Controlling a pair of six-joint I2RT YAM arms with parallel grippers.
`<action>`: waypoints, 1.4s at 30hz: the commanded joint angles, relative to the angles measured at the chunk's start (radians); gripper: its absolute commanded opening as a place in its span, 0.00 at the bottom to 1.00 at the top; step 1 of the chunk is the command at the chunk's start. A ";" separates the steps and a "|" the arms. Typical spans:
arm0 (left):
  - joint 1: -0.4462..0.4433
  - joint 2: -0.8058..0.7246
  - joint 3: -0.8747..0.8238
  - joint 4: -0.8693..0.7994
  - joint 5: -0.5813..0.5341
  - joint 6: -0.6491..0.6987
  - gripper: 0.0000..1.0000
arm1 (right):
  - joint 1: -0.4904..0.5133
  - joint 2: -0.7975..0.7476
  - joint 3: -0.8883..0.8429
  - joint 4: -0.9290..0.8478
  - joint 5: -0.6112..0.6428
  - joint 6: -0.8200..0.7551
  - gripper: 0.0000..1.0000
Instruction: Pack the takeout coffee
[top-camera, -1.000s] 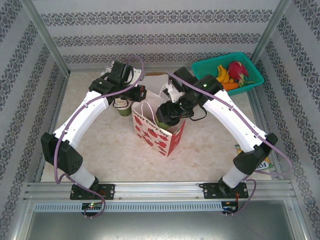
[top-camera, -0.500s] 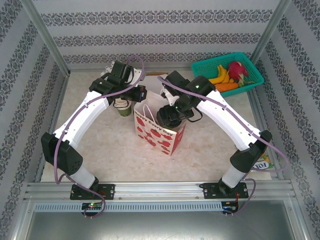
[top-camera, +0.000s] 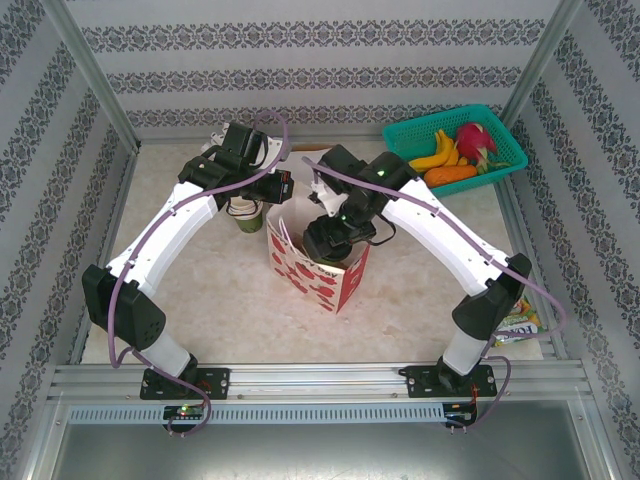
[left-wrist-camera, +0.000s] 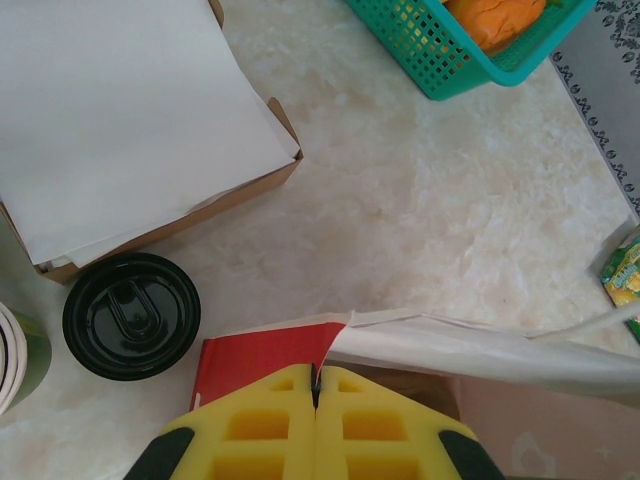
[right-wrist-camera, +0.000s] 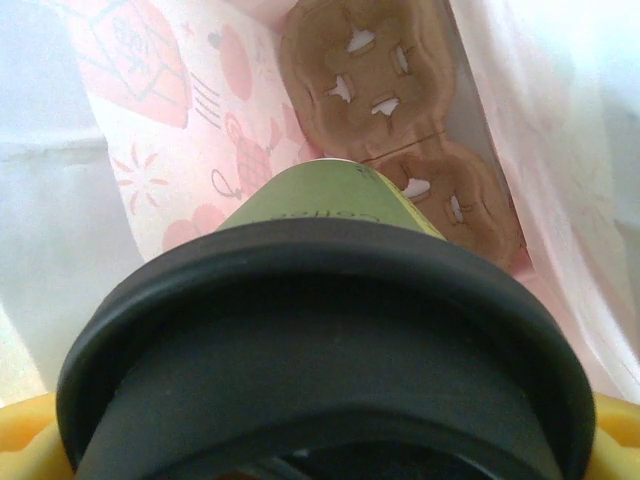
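Clasps takeout coffee (right-wrist-camera: 330, 205) in right gripper (top-camera: 330, 240), inside paper bag (top-camera: 322, 285). Pinches bag rim with closed left gripper (left-wrist-camera: 315, 398)

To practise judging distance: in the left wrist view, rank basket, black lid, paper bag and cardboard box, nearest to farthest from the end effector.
1. Paper bag, pinched in the left end effector.
2. Black lid, left of it.
3. Cardboard box, upper left.
4. Basket, top right.

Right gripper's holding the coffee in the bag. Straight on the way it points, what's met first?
Likely the brown cup carrier on the floor of the paper bag; the coffee cup in the right gripper would touch it first. Depth is unclear.
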 joint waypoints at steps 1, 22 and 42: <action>-0.016 -0.018 0.014 0.028 0.011 -0.015 0.00 | 0.014 0.017 0.038 -0.036 0.053 -0.025 0.60; -0.014 0.049 0.091 -0.033 0.130 0.063 0.04 | 0.025 0.140 0.108 -0.093 0.155 -0.203 0.60; -0.014 0.049 0.129 -0.190 0.088 0.228 0.29 | 0.018 0.122 0.022 -0.101 0.160 -0.224 0.58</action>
